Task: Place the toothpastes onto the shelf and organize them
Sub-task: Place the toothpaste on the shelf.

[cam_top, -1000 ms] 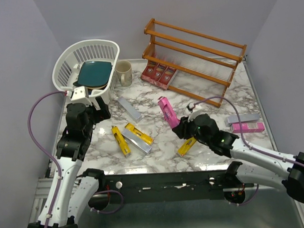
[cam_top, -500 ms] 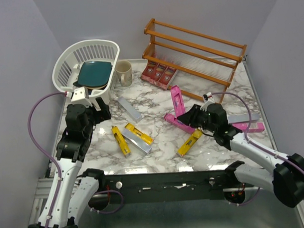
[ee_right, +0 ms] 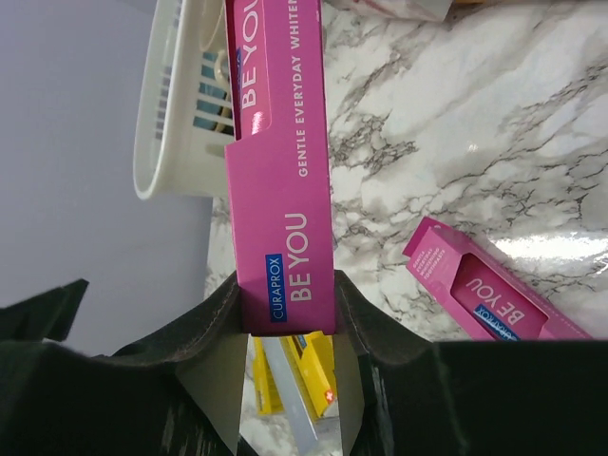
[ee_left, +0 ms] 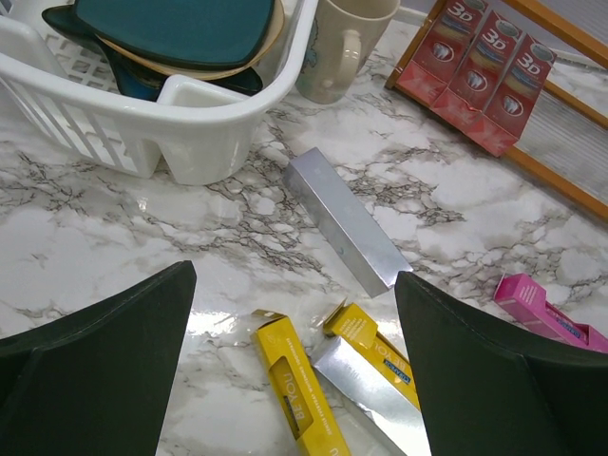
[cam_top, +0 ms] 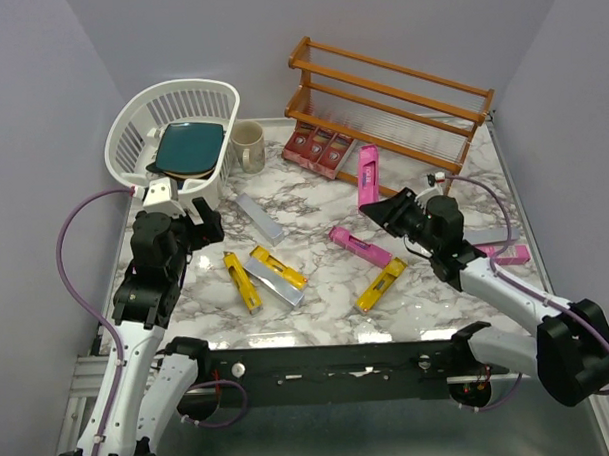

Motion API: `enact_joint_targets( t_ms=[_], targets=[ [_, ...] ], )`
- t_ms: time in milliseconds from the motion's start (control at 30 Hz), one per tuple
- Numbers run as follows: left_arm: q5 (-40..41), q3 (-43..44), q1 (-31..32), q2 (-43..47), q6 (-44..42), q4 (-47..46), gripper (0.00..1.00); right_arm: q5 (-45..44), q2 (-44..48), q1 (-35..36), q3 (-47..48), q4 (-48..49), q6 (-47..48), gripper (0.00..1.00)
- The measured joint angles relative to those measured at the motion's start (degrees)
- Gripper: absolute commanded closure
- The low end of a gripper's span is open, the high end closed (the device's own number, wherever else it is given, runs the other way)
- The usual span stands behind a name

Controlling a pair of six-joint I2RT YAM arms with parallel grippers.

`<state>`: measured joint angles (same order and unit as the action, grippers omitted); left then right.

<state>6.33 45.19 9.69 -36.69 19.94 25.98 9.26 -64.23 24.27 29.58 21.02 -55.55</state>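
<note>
Right pincer (cam_top: 382, 205) clenched on pink toothpaste carton (cam_top: 368, 174); in last second I watched it swing carton up off tabletop (cam_top: 308, 193). Carton now stands above pincer, shelf (cam_top: 389, 69) just beyond. Placement looks next. Left pincer (cam_top: 199, 220) released, idle. Loose cartons (cam_top: 276, 267) lie in front of right pincer.

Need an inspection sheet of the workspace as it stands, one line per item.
surface: glossy marble-patterned tabletop, nothing spilled.
job's things: three red cartons at the lowest tier of the reddish-brown wooden shelf; yellow cartons, silver cartons and two pink cartons loose on the tabletop.
clutter: white plastic basket holding a teal plate; beige mug beside it.
tools: left tool open, empty; right tool shut on a pink Curaprox carton.
cables: purple cable loops past the tabletop's left edge.
surroundings: plain grey walls.
</note>
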Motion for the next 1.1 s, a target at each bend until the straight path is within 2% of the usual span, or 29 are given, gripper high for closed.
enact_joint_targets(
  t_ms=[233, 600, 867, 1100],
  targets=[
    [-0.52, -0.02, 0.02, 0.28, 0.07, -0.09, 0.01, 1.01, -3.78, -2.78, -0.5, 2.6, -6.16, 0.67],
    [-0.85, -0.22, 0.07, 0.52, 0.07, -0.17, 0.01, 3.17, -10.14, -3.5, -7.3, 9.27, -13.97, 0.65],
    [-0.87, -0.7, 0.07, 0.52, 0.07, -0.13, 0.01, 2.62, -15.13, -8.39, -7.8, 16.94, -18.67, 0.64],
    [-0.94, -0.7, 0.07, 0.52, 0.09, -0.15, 0.01, 2.05, -21.35, -12.5, -5.38, 18.45, -22.4, 0.63]
  ],
)
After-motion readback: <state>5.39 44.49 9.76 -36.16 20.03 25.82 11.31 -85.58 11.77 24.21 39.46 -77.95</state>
